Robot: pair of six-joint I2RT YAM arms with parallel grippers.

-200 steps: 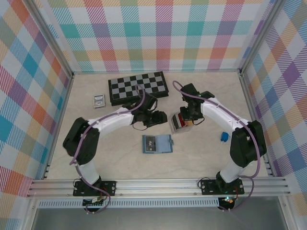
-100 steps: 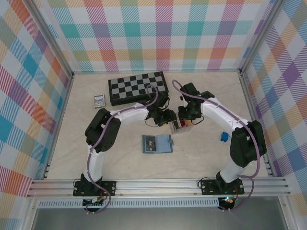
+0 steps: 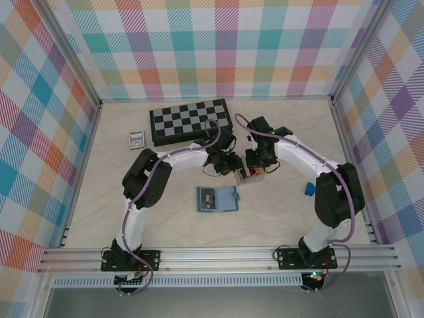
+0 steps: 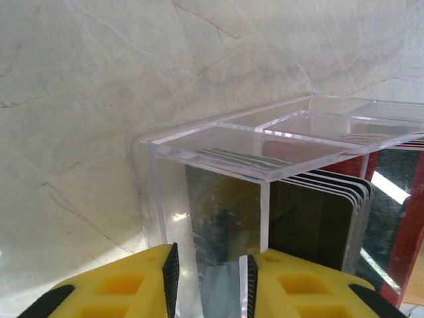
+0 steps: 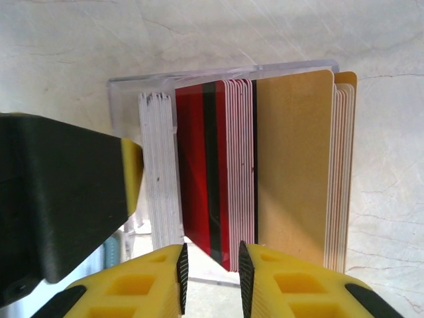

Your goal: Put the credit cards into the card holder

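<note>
Credit cards (image 5: 291, 165) stood on edge in a clear rack (image 4: 218, 142) mid-table, just beyond the card holder (image 3: 217, 198). Thin, stiff and slick, they wanted an edge pinch. Your right gripper (image 5: 212, 265) was open above the cards, and your left gripper (image 4: 209, 271) was seemingly closing on the rack's wall. Wrist views showed the open grippers clearly; overhead, they blurred.

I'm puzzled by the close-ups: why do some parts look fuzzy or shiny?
Left wrist view: the clear box throws white glare along its edges, and the yellow fingers look soft, being so near the lens. Right wrist view: the cards are crisp, but the dark shape at left is blurred. Top view: evenly lit, but soft around the grippers.
</note>
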